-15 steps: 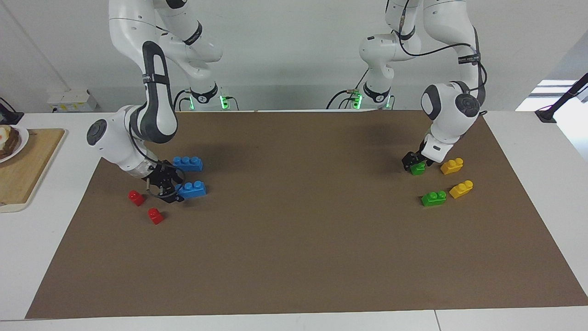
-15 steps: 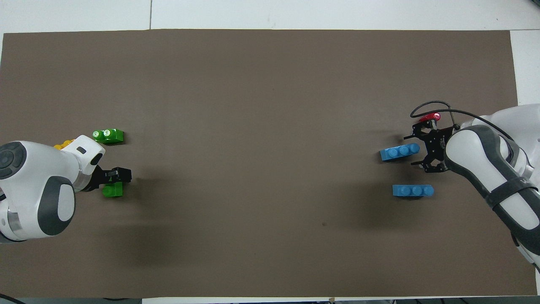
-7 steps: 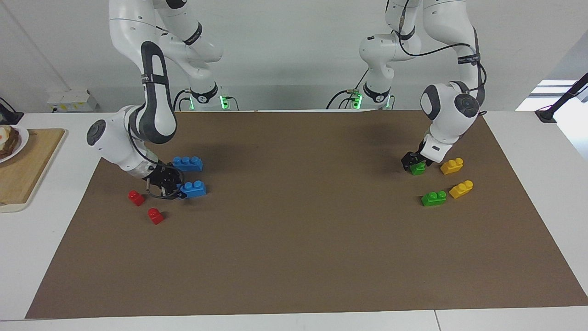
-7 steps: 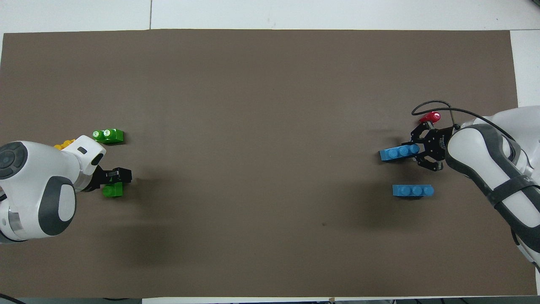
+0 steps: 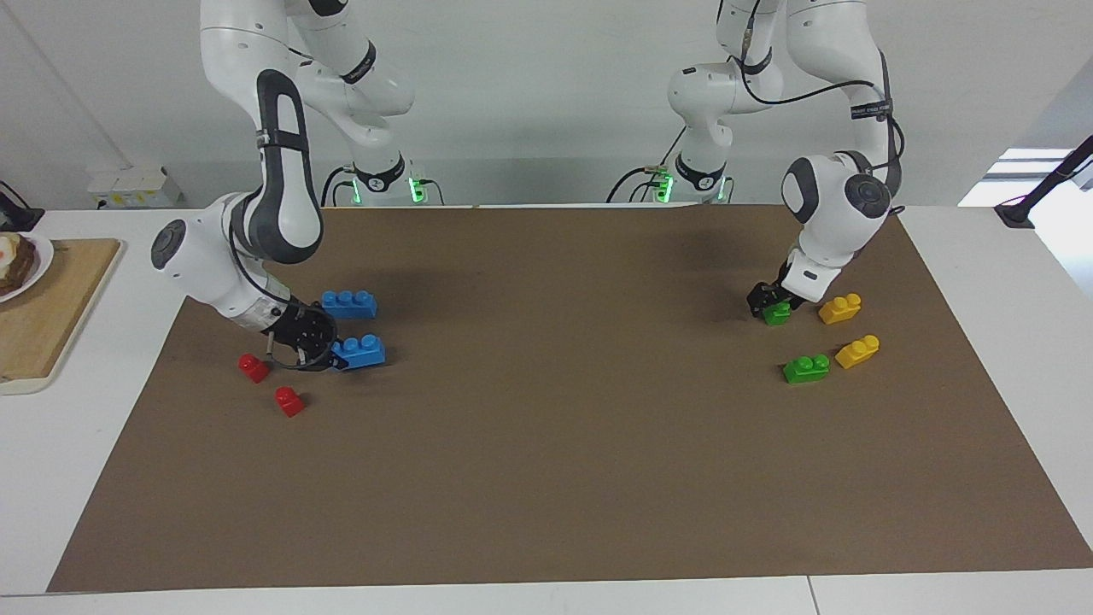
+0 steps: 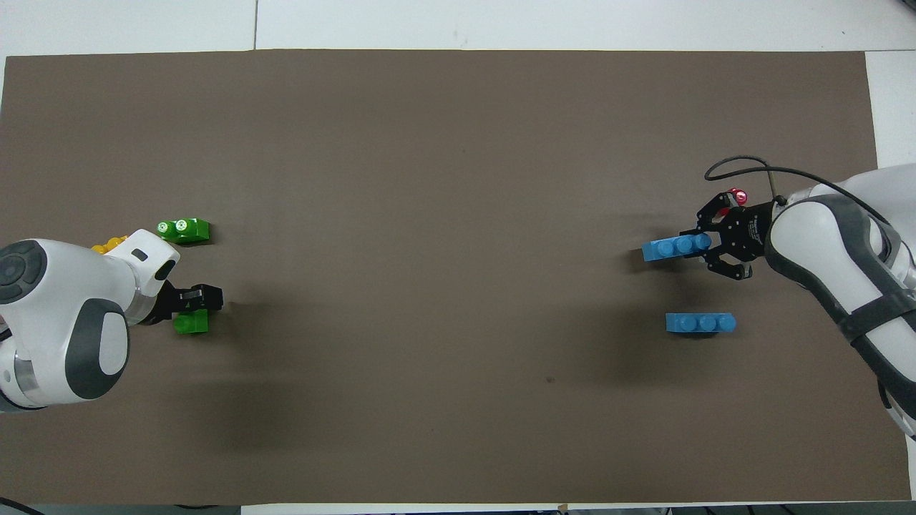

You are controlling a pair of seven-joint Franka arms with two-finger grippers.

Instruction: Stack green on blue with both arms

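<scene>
My right gripper (image 5: 331, 354) (image 6: 707, 247) is shut on one end of a blue three-stud brick (image 5: 362, 351) (image 6: 673, 248) and holds it level, just off the brown mat. The other blue brick (image 5: 348, 303) (image 6: 700, 323) lies on the mat nearer to the robots. My left gripper (image 5: 771, 302) (image 6: 195, 306) is down on a green two-stud brick (image 5: 778, 315) (image 6: 190, 325) at the left arm's end, fingers open over it; the brick rests on the mat. The second green brick (image 5: 806, 368) (image 6: 184, 229) lies farther from the robots.
Two yellow bricks (image 5: 840, 308) (image 5: 857, 351) lie beside the green ones. Two red one-stud bricks (image 5: 253, 367) (image 5: 289, 401) lie near my right gripper. A wooden board (image 5: 51, 316) with a plate (image 5: 34, 265) stands off the mat at the right arm's end.
My right gripper closed on the end of the blue brick and raised it slightly, shifting it away from the robots. My left gripper stayed at the green brick.
</scene>
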